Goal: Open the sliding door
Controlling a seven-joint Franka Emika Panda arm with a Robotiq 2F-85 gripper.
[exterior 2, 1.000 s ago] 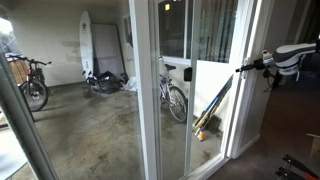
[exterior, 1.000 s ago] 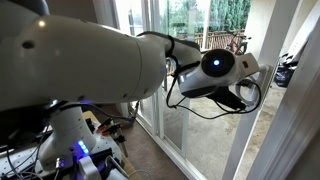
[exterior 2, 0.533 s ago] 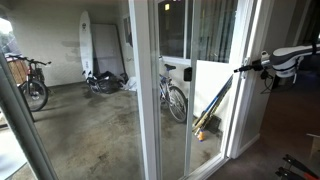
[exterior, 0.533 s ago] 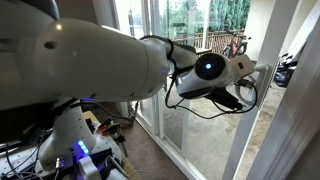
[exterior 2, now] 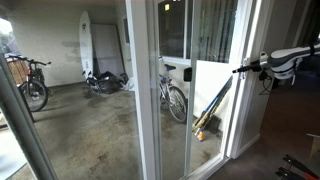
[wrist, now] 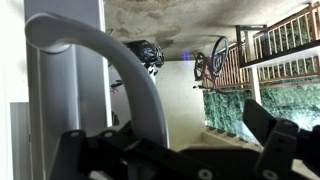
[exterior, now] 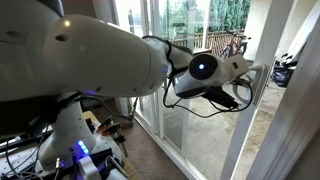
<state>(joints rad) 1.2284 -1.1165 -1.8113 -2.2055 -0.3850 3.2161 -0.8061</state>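
**Wrist view is putting the door handle between our open jaws**

Wrist view is showing the scene upside down, with the paving running along the top and a bicycle [wrist: 214, 62] hanging wheels-up. We are looking straight at the pale loop handle [wrist: 118, 62] of the sliding door [wrist: 58, 95]. The handle is arching off the door's white upright and curving down toward us. Our jaws are standing released. The two dark fingers [wrist: 284, 140] are sitting wide apart at the bottom of this view, and the handle's curve is dropping into the gap between them. We cannot tell whether either finger is touching it.

In both exterior views we are reaching level with the arm [exterior: 90, 55] stretched toward the glass, and black cables [exterior: 215, 106] are looping under the wrist. The jaws are sitting right against the white upright at the near edge of the sliding door [exterior: 205, 132]. In an exterior view the arm [exterior 2: 292, 55] is coming in from the right, with the jaws' tip meeting the door's frame [exterior 2: 243, 120] at about upper-chest height of the panel.

Behind the glass a bicycle [exterior 2: 173, 97] is leaning near a white board [exterior 2: 208, 85], and a surfboard [exterior 2: 87, 45] is standing against the far wall.
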